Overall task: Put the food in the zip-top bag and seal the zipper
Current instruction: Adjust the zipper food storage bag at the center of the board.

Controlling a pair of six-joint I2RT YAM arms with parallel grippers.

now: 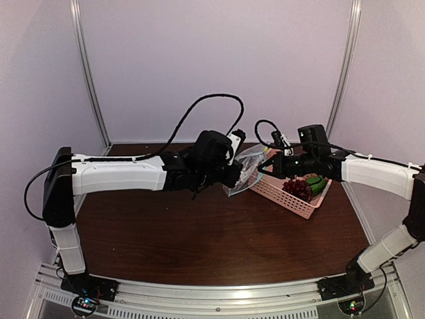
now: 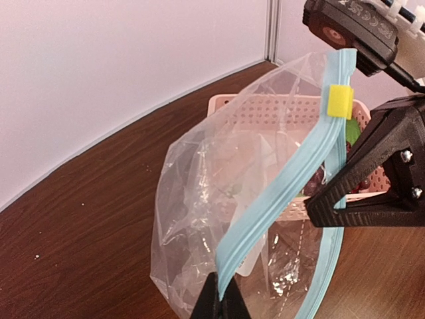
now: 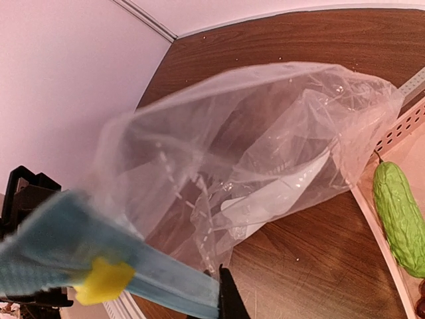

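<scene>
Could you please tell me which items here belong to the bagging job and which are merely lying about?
Job in hand: zip-top bag, zipper, grapes, green vegetable.
Just lying about: pink basket, table.

left hand [image 2: 220, 299] pinches zipper [image 2: 292, 174] | zip-top bag [image 2: 199, 193] mouth open | pink basket [image 2: 222, 101] behind

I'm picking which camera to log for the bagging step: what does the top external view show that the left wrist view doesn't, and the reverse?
Only the top external: the left arm and right arm in full, and the grapes and green vegetable lying plainly in the pink basket. Only the left wrist: the bag's mouth spread open. Both: the clear zip-top bag and the basket.
</scene>
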